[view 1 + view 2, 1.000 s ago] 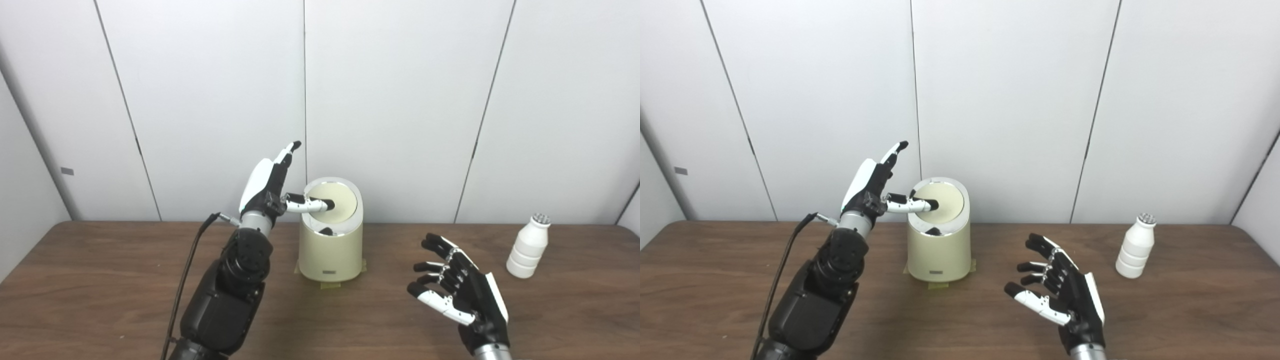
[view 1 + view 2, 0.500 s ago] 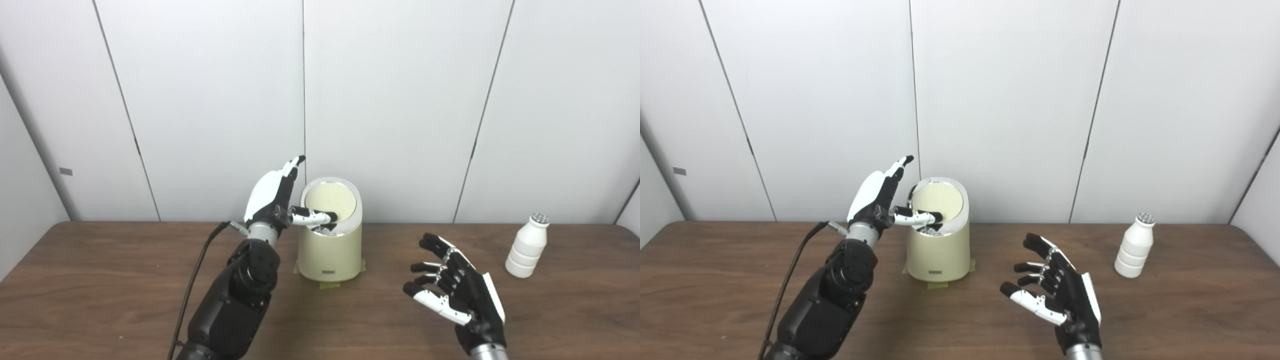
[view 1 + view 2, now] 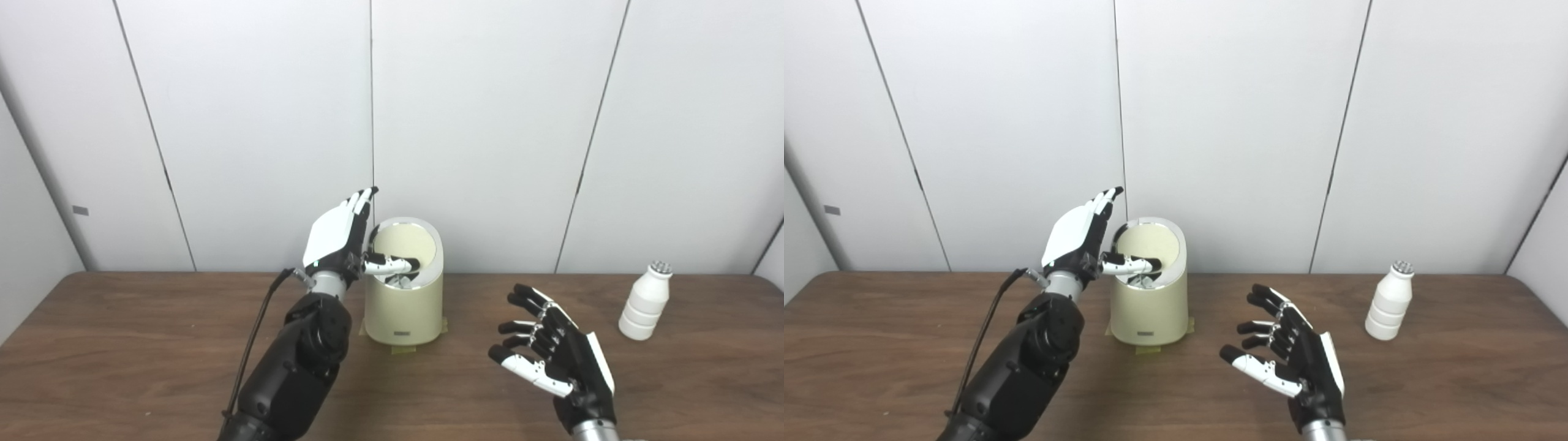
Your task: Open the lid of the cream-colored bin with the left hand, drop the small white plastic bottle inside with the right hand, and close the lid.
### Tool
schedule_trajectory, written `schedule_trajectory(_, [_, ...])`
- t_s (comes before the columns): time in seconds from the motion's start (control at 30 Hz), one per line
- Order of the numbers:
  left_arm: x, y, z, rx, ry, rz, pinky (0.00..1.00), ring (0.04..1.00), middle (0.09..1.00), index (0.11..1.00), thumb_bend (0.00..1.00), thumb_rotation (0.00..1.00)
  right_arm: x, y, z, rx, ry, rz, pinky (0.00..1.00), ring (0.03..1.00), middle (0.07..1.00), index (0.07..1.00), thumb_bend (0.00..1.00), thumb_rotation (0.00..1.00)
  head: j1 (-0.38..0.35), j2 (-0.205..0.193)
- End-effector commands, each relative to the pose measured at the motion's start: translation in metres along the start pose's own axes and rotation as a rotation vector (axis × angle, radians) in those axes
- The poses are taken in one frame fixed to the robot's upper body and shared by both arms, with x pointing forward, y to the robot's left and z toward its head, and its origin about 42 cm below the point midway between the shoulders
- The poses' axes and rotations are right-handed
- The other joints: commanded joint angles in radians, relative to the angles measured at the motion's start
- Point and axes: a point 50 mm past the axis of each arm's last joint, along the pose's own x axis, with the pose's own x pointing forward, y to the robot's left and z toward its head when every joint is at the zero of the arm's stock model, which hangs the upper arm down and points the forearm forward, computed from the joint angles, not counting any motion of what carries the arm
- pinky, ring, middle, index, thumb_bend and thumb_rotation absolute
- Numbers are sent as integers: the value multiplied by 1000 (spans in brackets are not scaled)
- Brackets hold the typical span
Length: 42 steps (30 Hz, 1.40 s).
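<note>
Table (image 3: 122, 343): dark wood grain, low sheen. Bin (image 3: 404, 309): smooth cream shell, matt, looks like plastic; bright chrome-like ring around its mouth. Lid (image 3: 407, 242): same matt cream. Bottle (image 3: 644, 302): matt white plastic, ribbed body. Left hand (image 3: 340, 236) and right hand (image 3: 560, 361): glossy white and black plastic shells, bare metal wrist collars. Wall panels (image 3: 490, 122): plain matt white, probably laminate.

Brown wooden table (image 3: 122, 343); white panelled wall (image 3: 490, 122) behind; black cable (image 3: 254, 340) over tabletop.
</note>
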Motion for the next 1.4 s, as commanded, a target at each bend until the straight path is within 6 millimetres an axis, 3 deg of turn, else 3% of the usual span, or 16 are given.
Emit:
schedule_trajectory(0.0, [14, 23, 19, 47, -32, 74, 923, 1000, 1000, 1000, 748, 12, 11, 5, 18, 8, -85, 13, 480, 577, 785, 773, 794, 212, 0, 2])
schedule_trajectory(0.23, [16, 28, 19, 91, -19, 75, 886, 1000, 1000, 1000, 756, 0, 11, 5, 19, 5, -78, 11, 496, 586, 789, 772, 784, 203, 1, 2])
schedule_trajectory(0.47, [16, 43, 25, 504, 16, -60, 984, 1000, 1000, 1000, 755, 0, 11, 4, 20, 12, -79, 16, 483, 581, 787, 766, 789, 208, 5, 8])
schedule_trajectory(0.67, [10, 47, 33, 619, 51, -122, 891, 1000, 1000, 1000, 806, 0, 10, 2, 19, 14, -75, 12, 490, 581, 795, 774, 795, 215, 8, 8])
schedule_trajectory(0.77, [5, 50, 38, 517, 13, -42, 827, 984, 992, 980, 811, 0, 10, 2, 19, 3, -76, 12, 492, 592, 801, 777, 793, 224, 9, 7])
schedule_trajectory(0.93, [-7, 69, 46, 12, -153, 105, 668, 877, 918, 893, 719, 109, 10, 3, 19, 3, -78, 11, 483, 584, 798, 772, 786, 213, 8, 5])
schedule_trajectory(1.0, [-14, 75, 42, -172, -214, 152, 698, 860, 889, 870, 699, 148, 11, 3, 19, 2, -77, 11, 477, 582, 798, 774, 784, 214, 9, 2])
schedule_trajectory(1.23, [-52, 85, 15, -582, -211, 163, 652, 798, 820, 809, 691, 227, 12, 2, 17, 8, -76, 13, 487, 579, 796, 772, 780, 206, 14, -1])
schedule_trajectory(1.37, [-84, 79, -18, -759, -133, 127, 599, 741, 796, 801, 663, 209, 12, -1, 15, 15, -74, 19, 484, 578, 799, 775, 790, 212, 19, -3])
